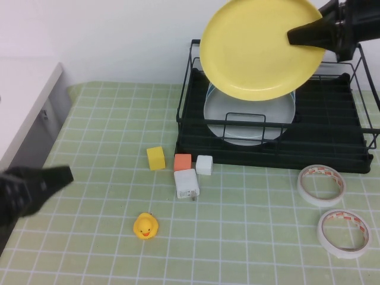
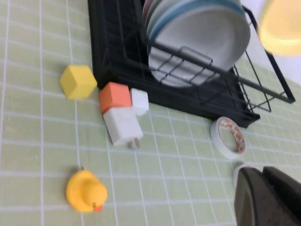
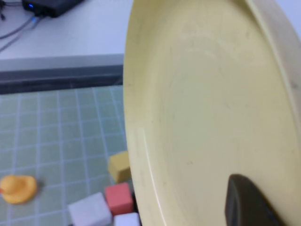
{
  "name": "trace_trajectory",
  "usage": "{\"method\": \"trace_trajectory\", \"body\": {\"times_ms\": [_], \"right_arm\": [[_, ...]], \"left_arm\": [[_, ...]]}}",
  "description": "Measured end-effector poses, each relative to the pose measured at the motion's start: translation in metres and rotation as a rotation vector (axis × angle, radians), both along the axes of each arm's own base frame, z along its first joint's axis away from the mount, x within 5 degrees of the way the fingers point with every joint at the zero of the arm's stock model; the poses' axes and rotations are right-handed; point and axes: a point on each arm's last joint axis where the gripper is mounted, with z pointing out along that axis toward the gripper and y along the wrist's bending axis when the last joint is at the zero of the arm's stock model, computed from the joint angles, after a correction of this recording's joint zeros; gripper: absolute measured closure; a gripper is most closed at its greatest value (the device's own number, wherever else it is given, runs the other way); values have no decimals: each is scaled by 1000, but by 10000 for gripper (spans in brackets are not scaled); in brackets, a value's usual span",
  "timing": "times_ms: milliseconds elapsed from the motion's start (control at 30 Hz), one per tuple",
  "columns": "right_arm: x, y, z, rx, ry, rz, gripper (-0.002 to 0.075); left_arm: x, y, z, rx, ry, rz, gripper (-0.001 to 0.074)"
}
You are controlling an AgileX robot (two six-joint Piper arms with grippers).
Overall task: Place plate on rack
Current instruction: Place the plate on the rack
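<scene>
Matte yellow plastic plate (image 1: 258, 50) clamped by matte black right gripper (image 1: 297, 35) above the rack, thin black wire rack (image 1: 332, 139), glossy white plates (image 1: 249, 116), matte black left gripper (image 1: 62, 175) moving at table's left edge, smooth rubbery duck (image 1: 145, 226)

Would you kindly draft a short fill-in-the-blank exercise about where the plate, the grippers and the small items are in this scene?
1. The right gripper holds the yellow plate in the air above the black ____.
2. The left gripper is near the table's ____ edge, holding nothing.
3. In the rack, plates already stand on ____.
4. Between the yellow cube and the small white cube lies an ____ cube.

Missing words: rack; left; edge; orange
</scene>
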Motion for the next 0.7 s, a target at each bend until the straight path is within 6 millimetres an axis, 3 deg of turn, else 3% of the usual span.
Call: {"method": "trace_trajectory", "body": {"times_ms": [133, 333, 700], "right_arm": [[28, -1, -27, -21, -14, -29, 599], [52, 7, -67, -93, -76, -78, 599], [59, 19, -92, -143, -109, -45, 599]], "left_arm": [[-19, -4, -6, 7, -13, -10, 735], [-38, -11, 3, 19, -77, -74, 735], [-40, -13, 2, 19, -74, -96, 735]]}}
